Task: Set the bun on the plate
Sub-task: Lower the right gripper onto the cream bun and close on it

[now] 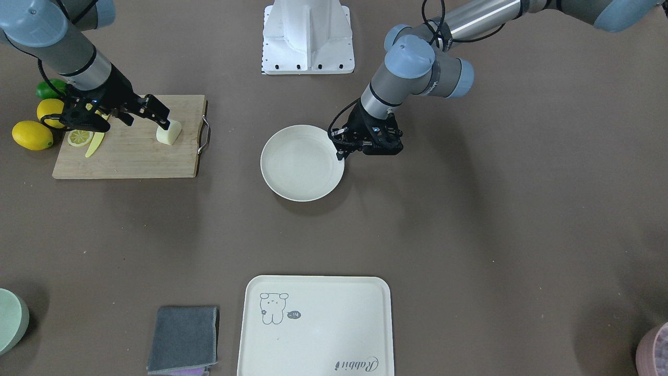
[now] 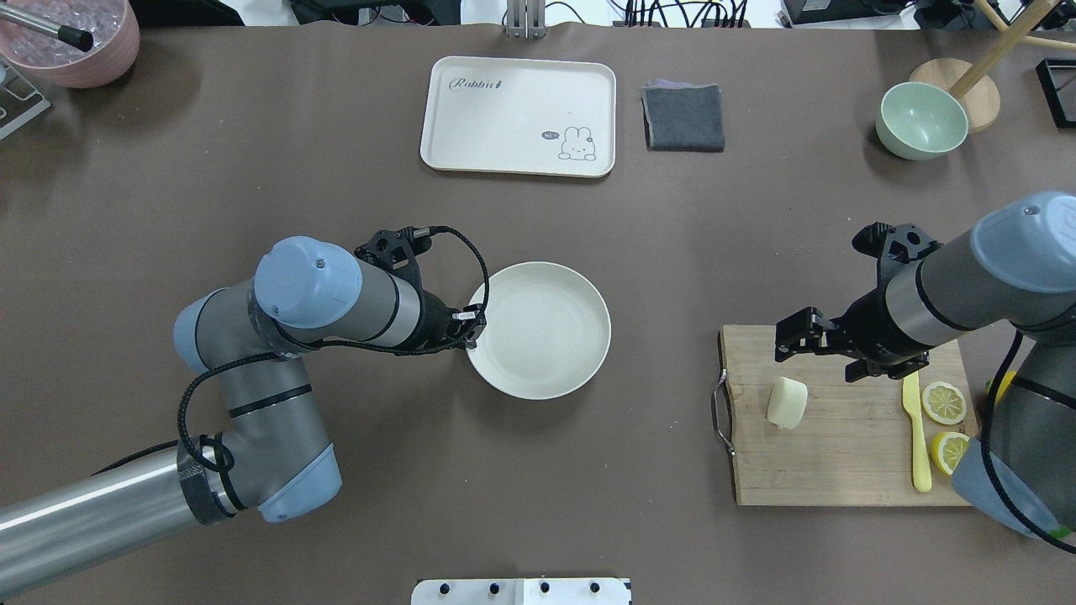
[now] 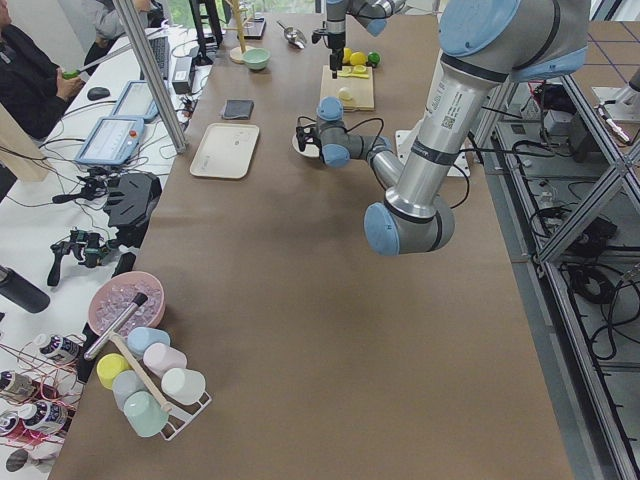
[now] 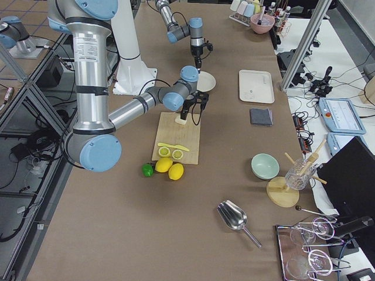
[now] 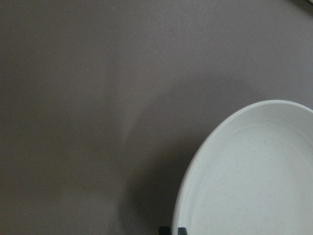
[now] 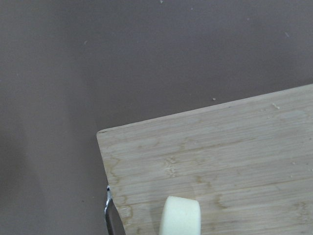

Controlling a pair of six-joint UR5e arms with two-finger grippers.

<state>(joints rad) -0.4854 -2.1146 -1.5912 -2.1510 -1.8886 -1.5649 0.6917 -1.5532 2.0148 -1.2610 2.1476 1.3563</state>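
The bun (image 2: 787, 402), a pale cream chunk, lies on the wooden cutting board (image 2: 841, 470) near its handle end; it also shows at the bottom of the right wrist view as the bun (image 6: 181, 215). My right gripper (image 2: 815, 363) hovers open just above and beside it, one fingertip close over the bun (image 1: 168, 132). The round off-white plate (image 2: 538, 329) is held just above mid-table with nothing on it. At the plate's rim, on the side nearest its arm, my left gripper (image 1: 342, 153) is shut on the edge. Its fingertips (image 5: 165, 230) meet on the plate (image 5: 254, 171).
On the board lie a yellow knife (image 2: 916, 433) and two lemon slices (image 2: 943, 402). Whole lemons (image 1: 32, 134) and a lime (image 1: 48, 89) sit beside it. A rabbit-printed tray (image 2: 519, 115), a grey cloth (image 2: 683, 117), a green bowl (image 2: 921, 120) and a pink bowl (image 2: 71, 38) line the far side.
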